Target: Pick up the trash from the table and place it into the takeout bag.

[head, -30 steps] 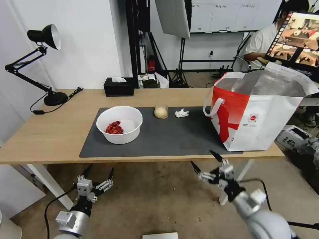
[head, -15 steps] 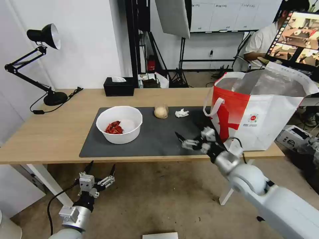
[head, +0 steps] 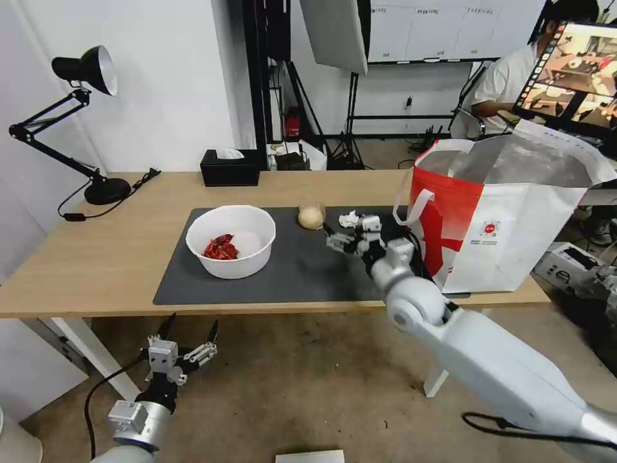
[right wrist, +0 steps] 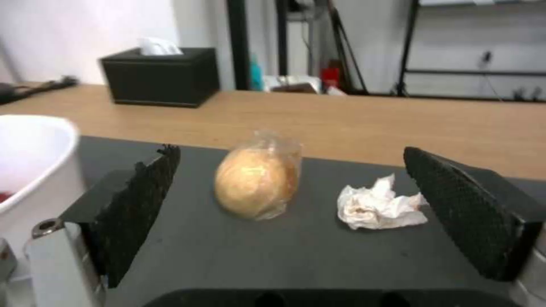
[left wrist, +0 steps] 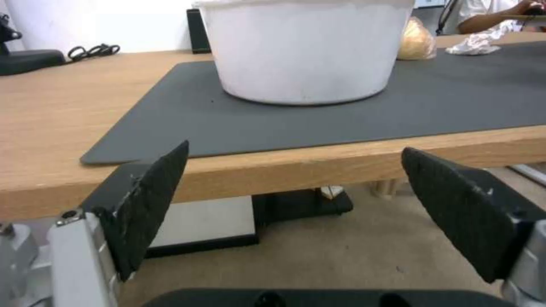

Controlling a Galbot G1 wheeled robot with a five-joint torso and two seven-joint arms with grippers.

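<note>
The right gripper [head: 347, 236] hovered wide open and empty over the middle of the mat, framing the crumpled tissue [right wrist: 380, 206] and bagged bread roll [right wrist: 259, 177], apparently to grasp one, while the left gripper [head: 187, 337] hung open, holding nothing, below the table's [head: 96, 257] near edge.

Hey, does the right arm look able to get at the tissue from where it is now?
Probably yes. The right gripper hangs open over the mat, facing the tissue, with bare mat between them. The bagged bread roll sits beside the tissue, apart from it.
</note>
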